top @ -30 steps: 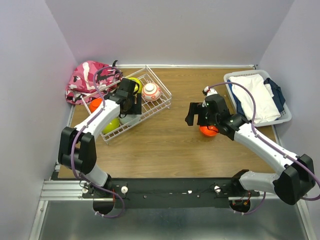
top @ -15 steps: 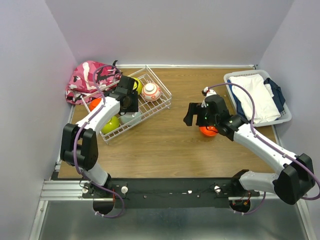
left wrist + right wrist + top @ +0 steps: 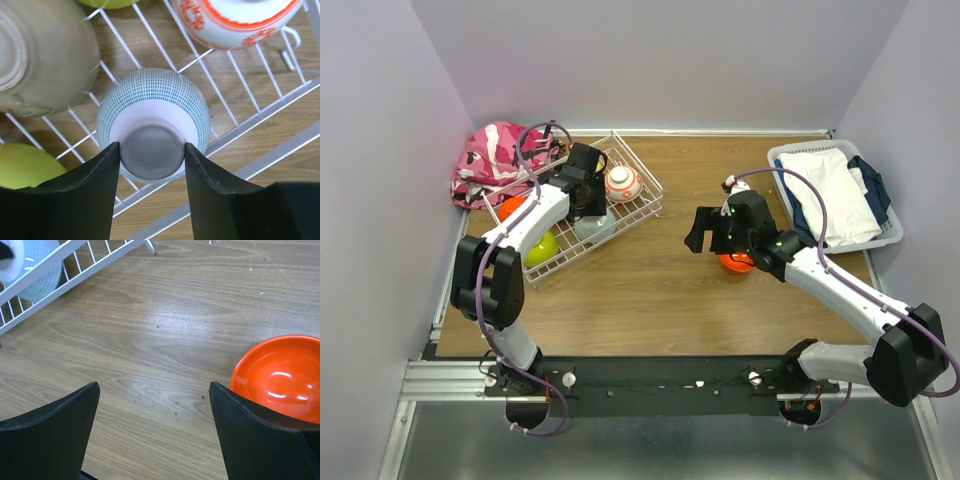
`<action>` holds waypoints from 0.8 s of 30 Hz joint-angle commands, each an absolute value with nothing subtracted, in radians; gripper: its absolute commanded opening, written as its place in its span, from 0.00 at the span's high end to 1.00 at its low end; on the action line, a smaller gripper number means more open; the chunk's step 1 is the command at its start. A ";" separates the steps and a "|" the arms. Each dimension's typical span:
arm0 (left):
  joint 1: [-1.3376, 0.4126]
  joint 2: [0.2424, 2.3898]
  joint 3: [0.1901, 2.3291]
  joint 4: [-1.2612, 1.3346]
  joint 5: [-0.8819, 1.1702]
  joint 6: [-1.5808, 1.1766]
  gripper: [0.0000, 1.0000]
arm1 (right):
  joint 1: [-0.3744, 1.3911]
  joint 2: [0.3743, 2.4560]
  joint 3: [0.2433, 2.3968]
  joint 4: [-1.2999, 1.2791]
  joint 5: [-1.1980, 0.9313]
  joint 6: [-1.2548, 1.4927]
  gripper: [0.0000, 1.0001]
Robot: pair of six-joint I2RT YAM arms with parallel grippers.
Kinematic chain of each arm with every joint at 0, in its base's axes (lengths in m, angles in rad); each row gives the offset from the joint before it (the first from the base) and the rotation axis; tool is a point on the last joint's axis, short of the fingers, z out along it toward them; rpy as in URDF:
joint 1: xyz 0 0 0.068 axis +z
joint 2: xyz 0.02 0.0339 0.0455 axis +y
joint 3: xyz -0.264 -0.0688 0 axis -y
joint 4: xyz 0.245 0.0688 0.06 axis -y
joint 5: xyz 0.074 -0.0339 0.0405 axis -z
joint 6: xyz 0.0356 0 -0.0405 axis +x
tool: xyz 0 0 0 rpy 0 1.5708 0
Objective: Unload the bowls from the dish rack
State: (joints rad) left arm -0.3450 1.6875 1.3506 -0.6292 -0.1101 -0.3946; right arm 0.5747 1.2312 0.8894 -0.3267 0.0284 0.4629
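Dish rack (image 3: 642, 212): far-left of table, bowls inside.
Teal bowl (image 3: 152, 100): upturned in rack.
Left gripper (image 3: 152, 155): closed against teal bowl's foot ring.
Right gripper (image 3: 155, 395): wide apart, empty, beside orange bowl (image 3: 280, 377).
Cut off: tan bowl (image 3: 45, 55), red-patterned bowl (image 3: 235, 20).

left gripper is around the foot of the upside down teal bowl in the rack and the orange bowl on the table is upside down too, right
The orange bowl sits right way up; the right wrist view shows its glossy inside. The left gripper is around the foot of the upside-down teal bowl in the dish rack.
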 commanded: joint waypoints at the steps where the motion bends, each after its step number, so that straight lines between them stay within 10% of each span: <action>1: -0.380 1.741 1.431 -0.614 -0.084 -0.423 0.53 | 0.580 1.226 0.882 -0.301 0.011 0.482 0.02; 24: -0.333 1.373 1.120 -0.362 -0.075 -0.584 0.01 | 0.578 1.198 0.882 -0.322 0.020 0.494 0.02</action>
